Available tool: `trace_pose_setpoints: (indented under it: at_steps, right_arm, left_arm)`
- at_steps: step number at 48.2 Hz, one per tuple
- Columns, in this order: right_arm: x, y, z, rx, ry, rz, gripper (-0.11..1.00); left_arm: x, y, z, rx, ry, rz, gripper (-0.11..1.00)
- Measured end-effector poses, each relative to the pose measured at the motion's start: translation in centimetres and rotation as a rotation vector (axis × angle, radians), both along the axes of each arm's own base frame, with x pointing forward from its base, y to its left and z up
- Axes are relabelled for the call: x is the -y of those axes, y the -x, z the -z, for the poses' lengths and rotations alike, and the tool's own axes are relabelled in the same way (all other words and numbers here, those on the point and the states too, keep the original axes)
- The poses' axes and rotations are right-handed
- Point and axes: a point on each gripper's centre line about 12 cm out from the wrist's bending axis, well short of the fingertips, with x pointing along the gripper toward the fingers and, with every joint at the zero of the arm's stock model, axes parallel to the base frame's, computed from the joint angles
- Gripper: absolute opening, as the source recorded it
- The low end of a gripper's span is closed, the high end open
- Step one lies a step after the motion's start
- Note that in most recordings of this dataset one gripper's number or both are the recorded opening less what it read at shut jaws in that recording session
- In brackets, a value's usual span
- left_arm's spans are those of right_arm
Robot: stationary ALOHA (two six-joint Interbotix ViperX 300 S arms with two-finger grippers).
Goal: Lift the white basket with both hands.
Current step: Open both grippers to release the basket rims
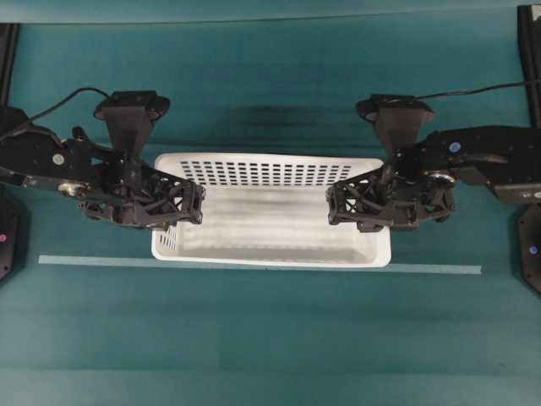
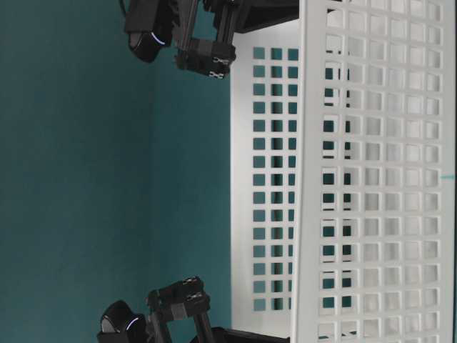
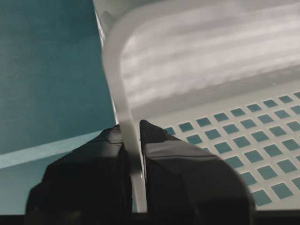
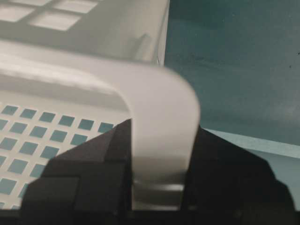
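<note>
Basket time: my left gripper (image 3: 133,154) pinches the left rim of the white basket (image 1: 270,222), my right gripper (image 4: 159,154) clamps its right rim, basket between them on the green table (image 1: 270,338), near a pale tape line (image 1: 254,265).

The left gripper (image 3: 132,154) fills the bottom of the left wrist-mounted view, its two black fingers (image 3: 89,178) pressed against either side of the white basket's (image 3: 201,61) rounded rim. Right of that rim lie the basket's ribbed floor and a wall perforated with small rectangular holes. Left of the rim is the teal table surface (image 3: 47,70), crossed by a pale strip (image 3: 42,152) just beside the gripper.
</note>
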Motion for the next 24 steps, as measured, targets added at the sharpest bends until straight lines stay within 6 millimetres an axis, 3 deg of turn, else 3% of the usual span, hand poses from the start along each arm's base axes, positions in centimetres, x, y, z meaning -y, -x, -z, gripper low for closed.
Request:
trace_pose_setpoints:
  at_steps: [24]
  right_arm:
    - [-0.01,0.48,0.24,0.068,0.007,0.016,0.18]
  left_arm:
    - [-0.1,-0.14,0.07,0.022,-0.022,0.04,0.0]
